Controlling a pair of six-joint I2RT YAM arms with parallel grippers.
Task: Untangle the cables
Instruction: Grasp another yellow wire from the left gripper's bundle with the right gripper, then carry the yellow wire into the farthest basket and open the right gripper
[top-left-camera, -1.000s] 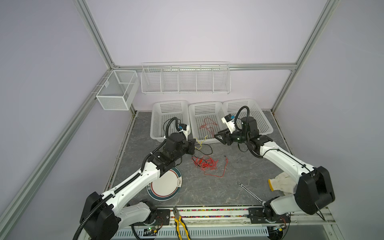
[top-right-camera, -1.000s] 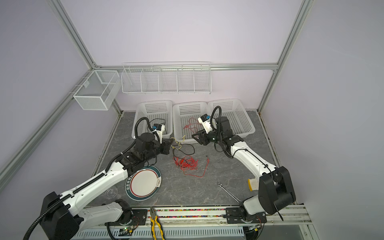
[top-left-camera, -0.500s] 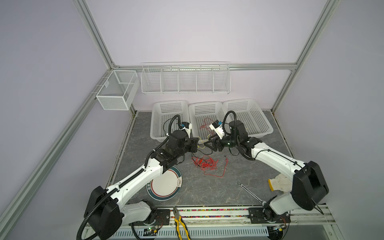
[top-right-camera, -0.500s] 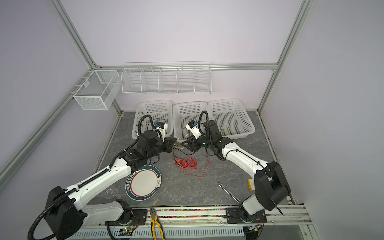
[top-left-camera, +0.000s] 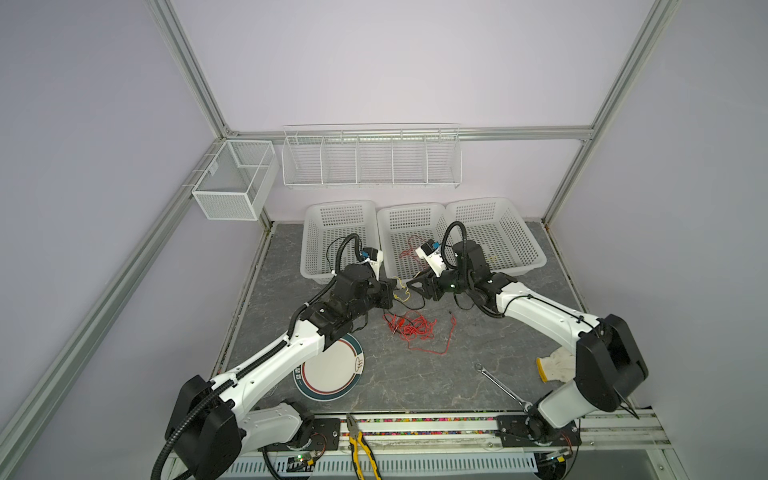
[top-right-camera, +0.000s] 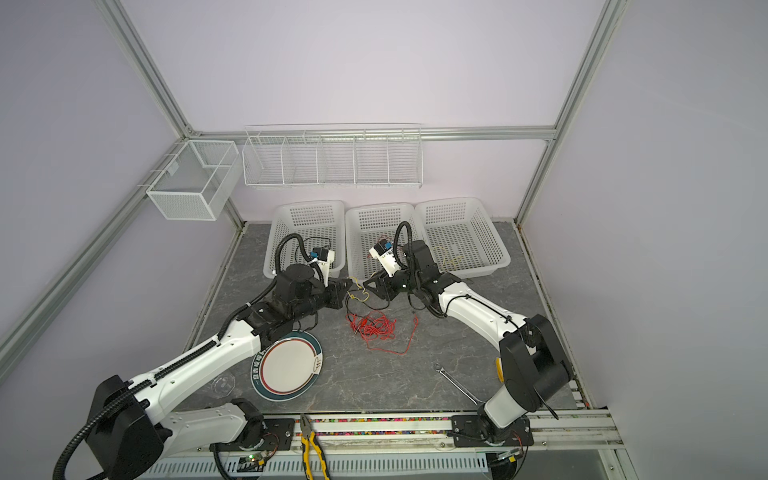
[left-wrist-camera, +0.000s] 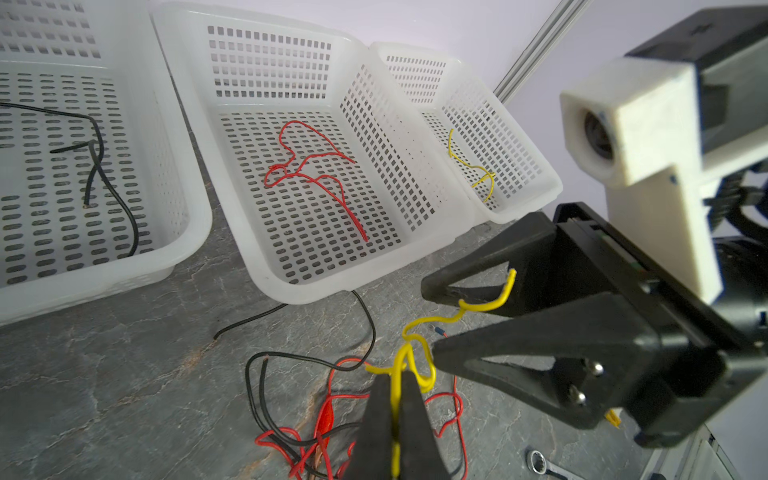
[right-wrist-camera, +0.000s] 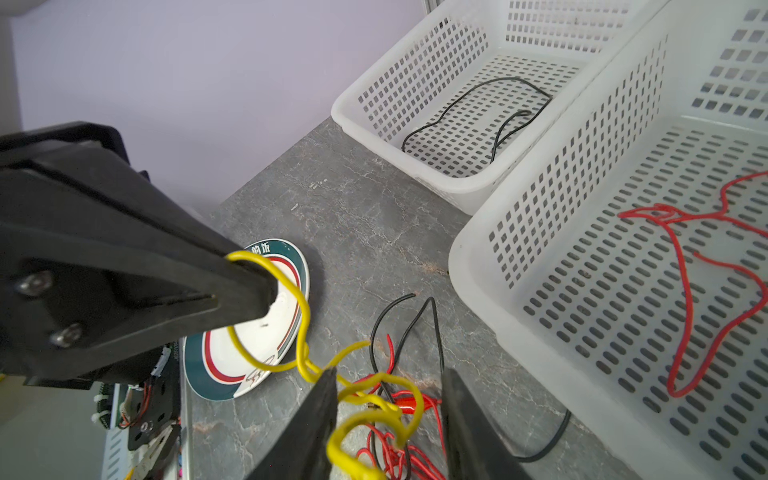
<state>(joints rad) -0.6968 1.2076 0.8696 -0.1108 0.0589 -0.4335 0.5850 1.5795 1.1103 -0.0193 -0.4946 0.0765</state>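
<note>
Pinching yellow cable (left-wrist-camera: 400, 363), left jaws clamped; right jaws apart, straddling same cable's coil.

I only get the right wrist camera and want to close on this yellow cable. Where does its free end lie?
Observer: In the left wrist view the yellow cable ends between your right hand's open fingers, with the tip curling upward.
Operator: Is there a basket for yellow?
Observer: Yes, the right basket, out of your frame, holds a second yellow cable.
Operator: Any obstacle on my side?
Observer: A wrench lies on the table, front right.
</note>
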